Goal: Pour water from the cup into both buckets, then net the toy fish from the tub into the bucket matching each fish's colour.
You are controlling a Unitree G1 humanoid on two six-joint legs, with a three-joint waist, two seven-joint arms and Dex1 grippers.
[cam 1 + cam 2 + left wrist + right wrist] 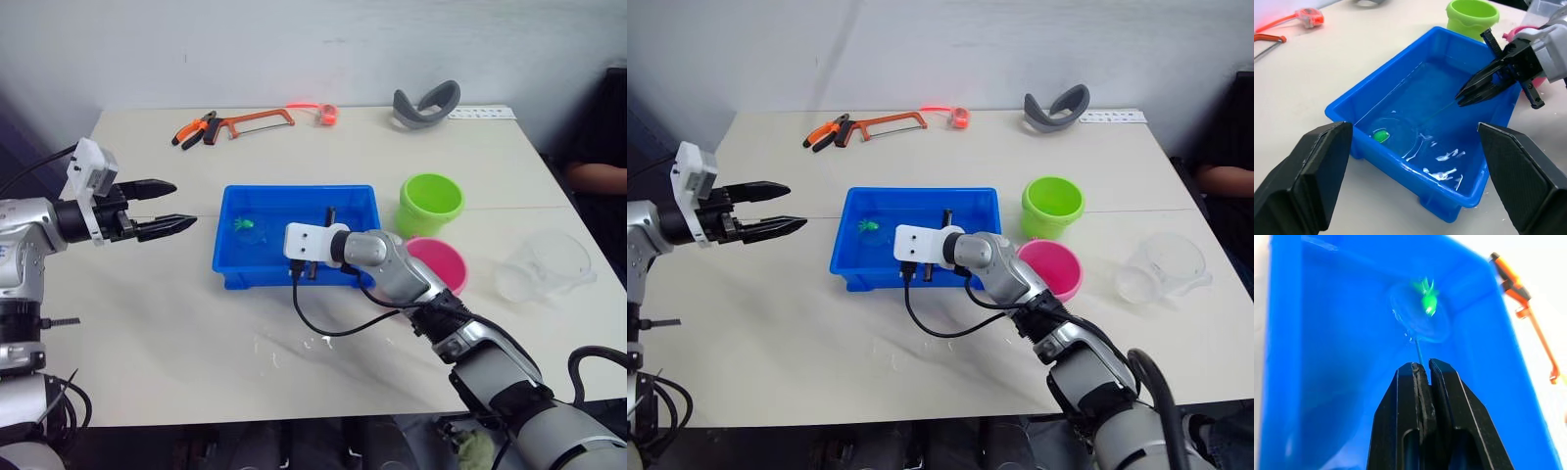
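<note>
The blue tub [294,192] sits mid-table and holds water. One green toy fish [1429,301] lies in its left part, also visible as fish [245,226]. My right gripper [1422,365] reaches into the tub and is shut on the net's thin handle [1419,351]. The net's see-through hoop [1418,318] lies under and around the fish. My left gripper [184,204] hovers open and empty above the table, left of the tub. To the right of the tub stand the lime green bucket [431,202] and the pink bucket [443,264]. The clear cup [545,264] lies tilted at the far right.
An orange hacksaw [257,121], pliers [194,130] and a small red-orange object [326,114] lie at the table's back. A grey curved object [427,104] is at the back right. A person's arm [598,176] shows at the right edge.
</note>
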